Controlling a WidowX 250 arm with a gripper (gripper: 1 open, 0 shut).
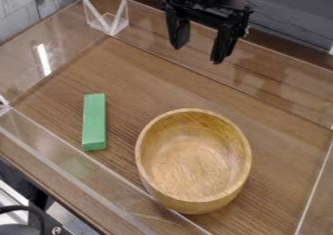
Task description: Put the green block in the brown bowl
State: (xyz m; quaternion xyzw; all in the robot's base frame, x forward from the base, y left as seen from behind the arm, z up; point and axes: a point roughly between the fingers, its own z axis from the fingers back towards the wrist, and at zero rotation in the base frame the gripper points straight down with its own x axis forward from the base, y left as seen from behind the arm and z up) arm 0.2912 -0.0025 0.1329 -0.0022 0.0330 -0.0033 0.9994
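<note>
The green block (pixel 93 121) lies flat on the wooden table at the left, its long side running toward the back. To its right, near the front, sits the brown bowl (pixel 196 158), round, light wood, with nothing inside. My gripper (pixel 198 38) hangs at the back, well above and behind both. It points down with its black fingers (pixel 223 42) spread apart and nothing between them, so it is open.
Clear plastic walls (pixel 53 54) fence the table on the left, front and right. A small clear folded plastic piece (pixel 107 18) stands at the back left. The wooden table surface (pixel 260 83) runs between the gripper and the bowl.
</note>
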